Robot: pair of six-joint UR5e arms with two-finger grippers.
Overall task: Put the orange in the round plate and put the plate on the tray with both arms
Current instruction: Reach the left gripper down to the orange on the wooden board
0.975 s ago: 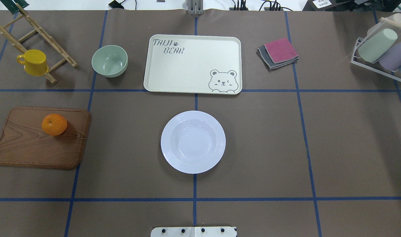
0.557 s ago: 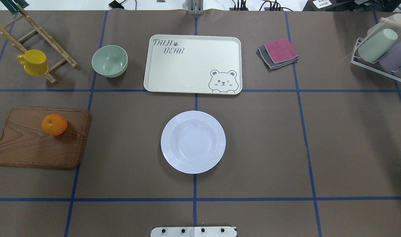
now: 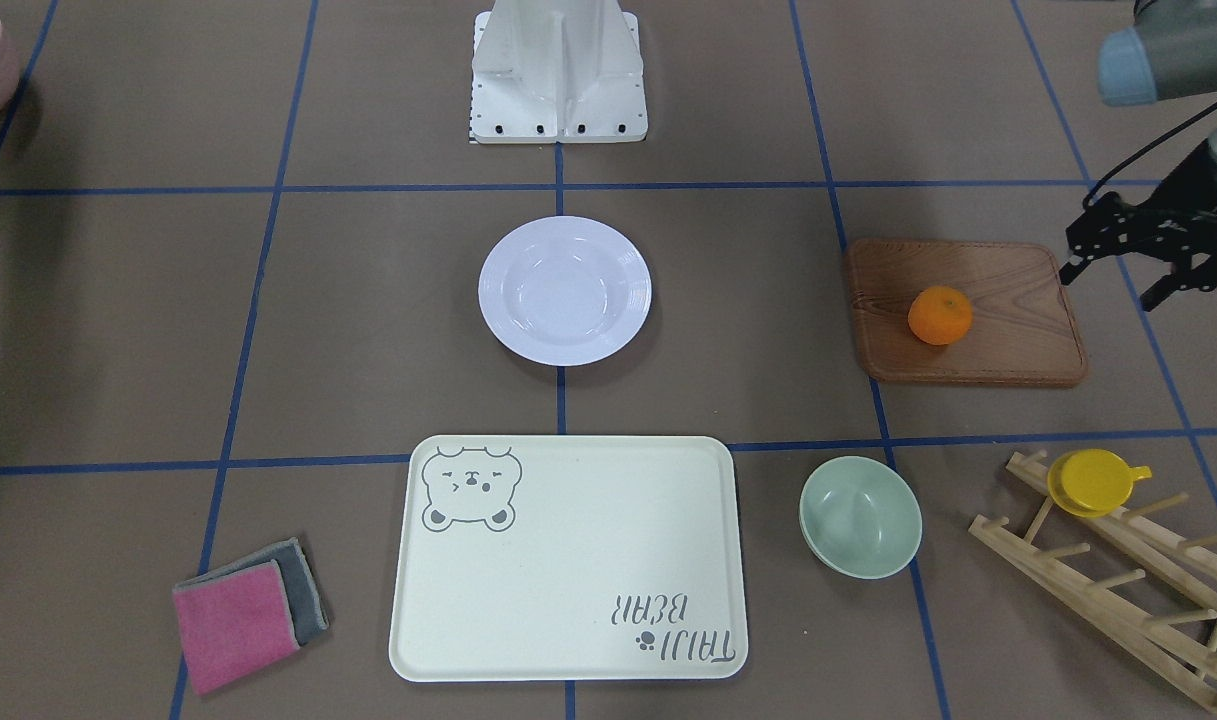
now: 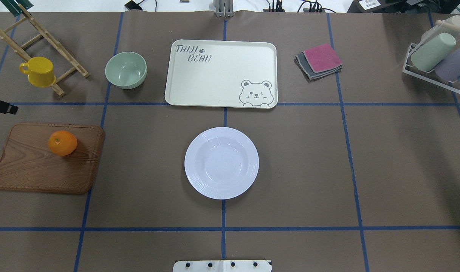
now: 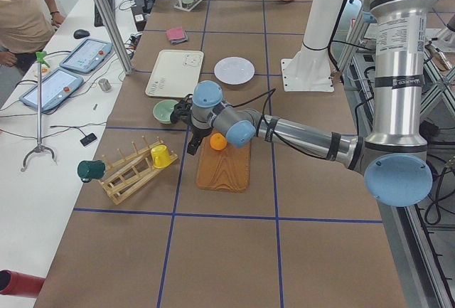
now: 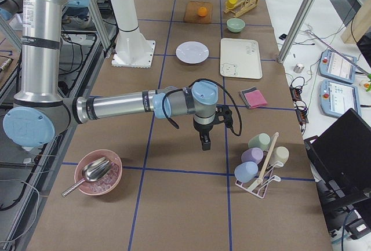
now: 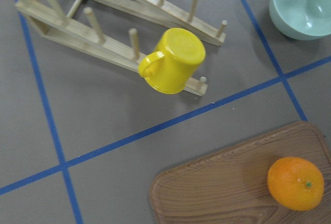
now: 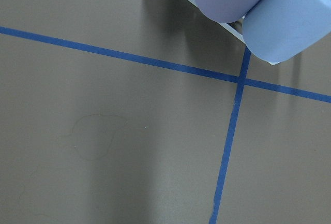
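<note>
The orange (image 4: 62, 142) sits on the brown board (image 4: 33, 170) at the left of the overhead view. The plate (image 4: 221, 162) is in the middle of the table and has nothing in it. The tray (image 4: 220, 73) lies above the plate in that view, also bare.

The left gripper (image 3: 1111, 284) hangs at the right edge of the front view, just beside the board. It looks open and holds nothing. The right gripper (image 6: 204, 142) is far off by the cup stand, and it is open.

The orange is round, so a bump from a finger may roll it off the board. A pinch off to one side may make it pop out. Later, if the two arms lift the plate unevenly, it may tip and the orange may roll out.
</note>
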